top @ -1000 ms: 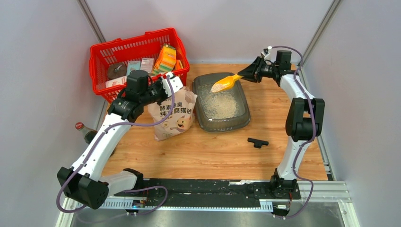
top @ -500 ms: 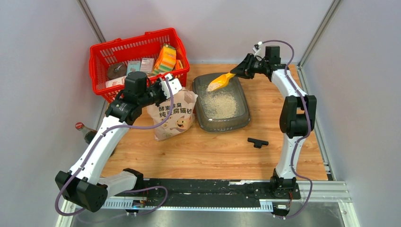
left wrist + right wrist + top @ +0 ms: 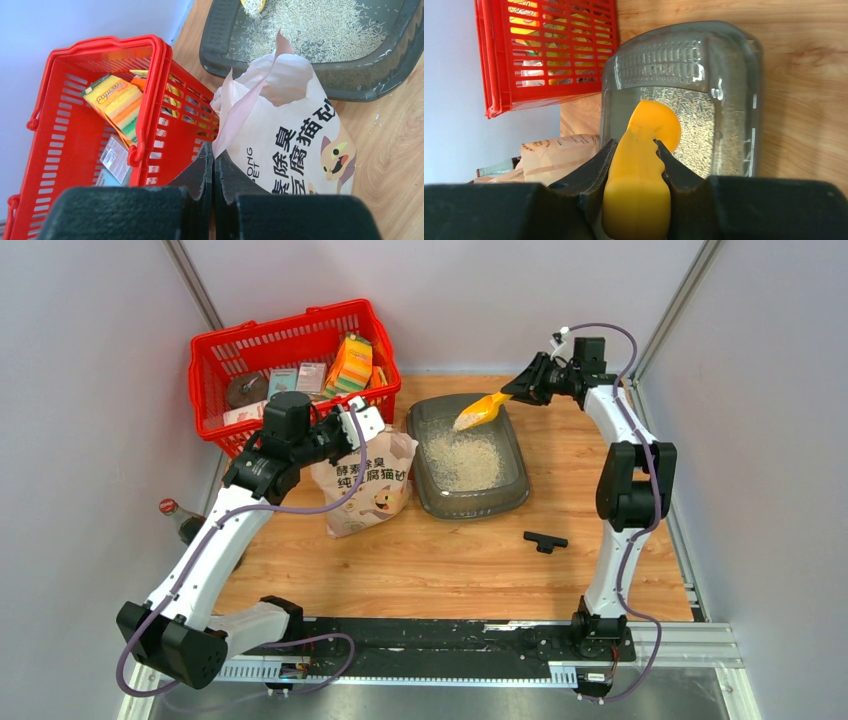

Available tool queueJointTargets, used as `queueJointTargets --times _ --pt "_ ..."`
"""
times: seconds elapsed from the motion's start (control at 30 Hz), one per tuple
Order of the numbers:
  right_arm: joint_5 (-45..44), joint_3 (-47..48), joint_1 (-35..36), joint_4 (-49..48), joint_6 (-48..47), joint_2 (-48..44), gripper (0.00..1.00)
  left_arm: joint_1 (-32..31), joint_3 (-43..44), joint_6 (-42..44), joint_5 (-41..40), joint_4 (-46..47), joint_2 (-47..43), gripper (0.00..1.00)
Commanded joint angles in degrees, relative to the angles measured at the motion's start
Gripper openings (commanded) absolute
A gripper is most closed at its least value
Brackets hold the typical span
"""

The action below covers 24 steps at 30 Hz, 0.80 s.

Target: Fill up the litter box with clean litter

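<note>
Where the right tool grips: jaws clamped on the flat handle of a yellow plastic scoop, one black finger on each side in the right wrist view.
Scoop: smooth, glossy, with a rounded bowl; it hangs over the far end of the litter box, bowl tilted down toward it, with pale granules at its tip in the left wrist view.
Litter box: shallow dark grey translucent plastic, rounded-rectangular with a flared rim; a ribbed panel runs across its far end; it sits by the middle of the desk's far edge.
Clean litter: fine beige-white granules in a loose patch on the tray floor, with bare grey plastic around it.
Left tool: fingers pressed together, pinching the torn top edge of the paper bag.
Paper bag: beige, creased, mouth ragged and open, printed with black characters and a cartoon cat; it stands touching the tray's left side.
Basket: red plastic mesh, far left corner, holding a striped sponge pack.
Desk: pale wood grain.
T-shaped piece: black, lying right of centre, apart from the tray.
Bottle: red-capped, beyond the left edge.
</note>
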<state>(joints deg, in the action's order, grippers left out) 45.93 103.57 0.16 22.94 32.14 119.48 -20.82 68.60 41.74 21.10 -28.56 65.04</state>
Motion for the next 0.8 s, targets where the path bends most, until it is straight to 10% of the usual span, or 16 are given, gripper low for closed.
queueJointTargets --times 0.0,0.77 --pt "-0.84 0.50 -2.36 -0.26 -2.26 -3.73 0.00 -0.19 0.31 0.63 2.71 6.49 -2.55 0.00" --pt "-5.32 -12.43 -3.25 6.58 -21.19 -21.81 0.00 -0.19 -3.12 0.28 4.03 9.04 -3.86 0.00"
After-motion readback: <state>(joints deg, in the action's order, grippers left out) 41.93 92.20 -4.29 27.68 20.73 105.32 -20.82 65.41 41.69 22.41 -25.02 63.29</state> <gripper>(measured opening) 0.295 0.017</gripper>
